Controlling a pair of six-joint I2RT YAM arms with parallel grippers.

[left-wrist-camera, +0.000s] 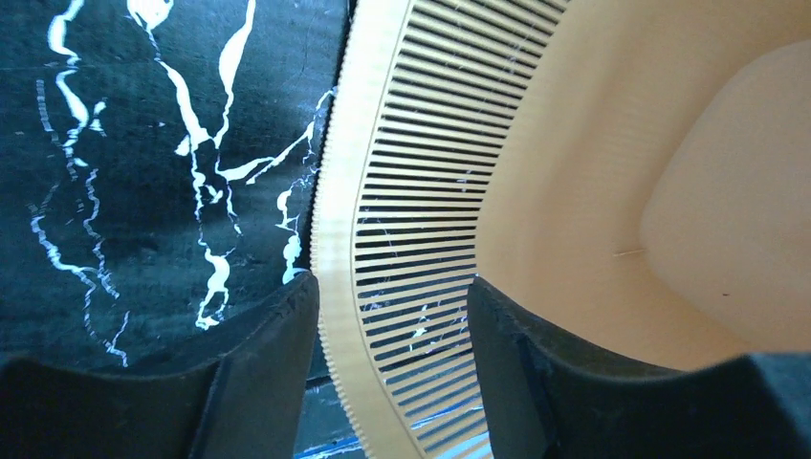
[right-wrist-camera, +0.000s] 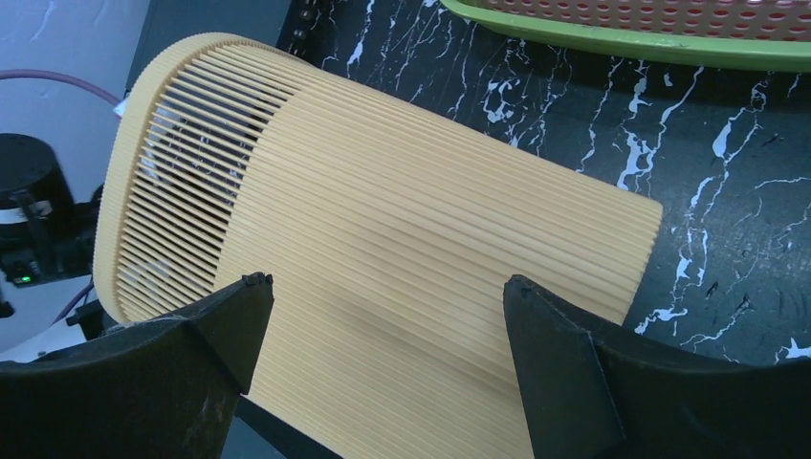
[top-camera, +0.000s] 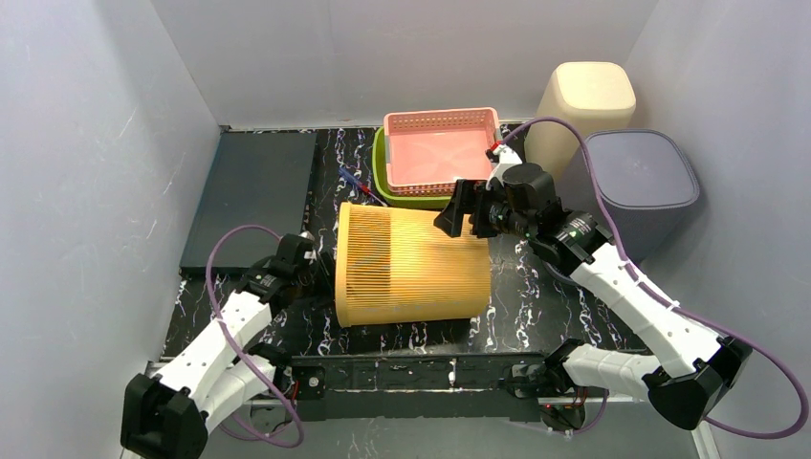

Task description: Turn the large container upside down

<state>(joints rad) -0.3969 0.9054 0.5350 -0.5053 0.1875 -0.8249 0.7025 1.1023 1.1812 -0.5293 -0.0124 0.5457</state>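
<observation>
So the left jaws [left-wrist-camera: 392, 283] are open just short of the rim of the big yellow slatted plastic container [left-wrist-camera: 421, 172], neither finger inside the mouth yet, not squeezing it as far as I can see. The right jaws [right-wrist-camera: 387, 280] are wide apart too, hovering over its ribbed side and holding nothing. The container lies on its side on the black marbled surface [top-camera: 521, 301], mouth toward the left arm. I'd call that halfway flipped, and the rim spot looks handy for tipping it.

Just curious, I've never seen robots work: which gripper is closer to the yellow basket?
Left. The left gripper is just short of the open rim of the basket, which lies on its side. The right gripper hangs open over the basket's side, not touching.
</observation>
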